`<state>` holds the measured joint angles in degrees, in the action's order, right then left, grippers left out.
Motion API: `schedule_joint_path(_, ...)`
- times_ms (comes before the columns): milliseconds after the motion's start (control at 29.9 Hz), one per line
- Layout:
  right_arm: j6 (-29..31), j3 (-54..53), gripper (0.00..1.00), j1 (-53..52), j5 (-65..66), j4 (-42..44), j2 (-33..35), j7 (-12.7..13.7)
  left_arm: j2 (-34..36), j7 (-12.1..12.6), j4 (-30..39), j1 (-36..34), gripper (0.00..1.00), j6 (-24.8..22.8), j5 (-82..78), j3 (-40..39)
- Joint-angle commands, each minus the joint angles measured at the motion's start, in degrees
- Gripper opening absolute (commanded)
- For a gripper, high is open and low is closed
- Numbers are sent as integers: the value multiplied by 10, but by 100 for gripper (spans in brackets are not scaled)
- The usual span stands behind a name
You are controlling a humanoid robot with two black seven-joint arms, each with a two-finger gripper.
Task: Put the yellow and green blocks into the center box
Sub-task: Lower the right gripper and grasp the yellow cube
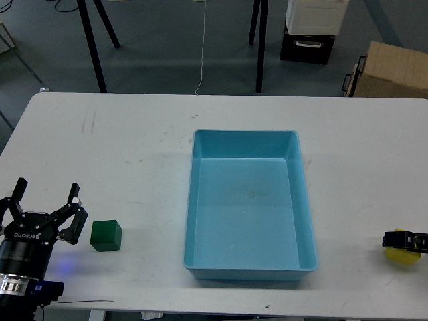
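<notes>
The green block (106, 235) sits on the white table (134, 147) at the front left. My left gripper (45, 204) is open and empty, just left of the green block and not touching it. The light blue box (249, 137) stands empty in the middle of the table. The yellow block (403, 255) lies near the right edge of the view. Only the dark tip of my right gripper (405, 239) shows; it lies across the top of the yellow block and hides part of it. Its fingers cannot be told apart.
Behind the table, on the floor, are black stand legs (93, 47), a wooden cabinet (391, 70) at the right and a white and black case (311, 30). A white cable (202, 47) runs down to the table's far edge.
</notes>
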<state>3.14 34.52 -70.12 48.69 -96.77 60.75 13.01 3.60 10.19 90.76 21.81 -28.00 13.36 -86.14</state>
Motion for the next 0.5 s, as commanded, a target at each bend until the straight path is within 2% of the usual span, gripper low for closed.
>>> schedule_joint_path(0, -5, -7, 95, 3, -17, 0, -9, 0, 0, 0, -1, 0, 100, 0, 0, 4)
schedule_joint_path(33, -5, -7, 91, 3, -17, 0, -9, 0, 1, -1, -5, 0, 100, 0, 0, 10)
schedule_joint_path(67, -4, -7, 82, 5, -16, 0, -9, 0, 1, -1, -8, -1, 100, 0, 0, 14)
schedule_joint_path(134, -2, -7, 57, 8, -16, 0, -9, 2, 1, -1, -8, -1, 100, 0, 0, 18)
schedule_joint_path(234, -5, -9, 34, 18, -15, 1, -8, 4, 0, -1, -8, -1, 100, 0, 0, 18)
schedule_joint_path(301, -9, -14, 22, 22, -16, 0, -6, 4, 0, -1, -8, -1, 100, 0, 0, 18)
schedule_joint_path(367, -14, -16, 4, 22, -16, -2, -5, 4, 0, -1, -8, -1, 100, 0, 0, 18)
schedule_joint_path(401, -18, -19, 0, 22, -16, -4, -3, 4, 0, -1, -8, -1, 100, 0, 0, 18)
schedule_joint_path(468, -25, -32, 0, 22, -16, -11, 0, 4, 0, -1, -8, -1, 100, 0, 0, 18)
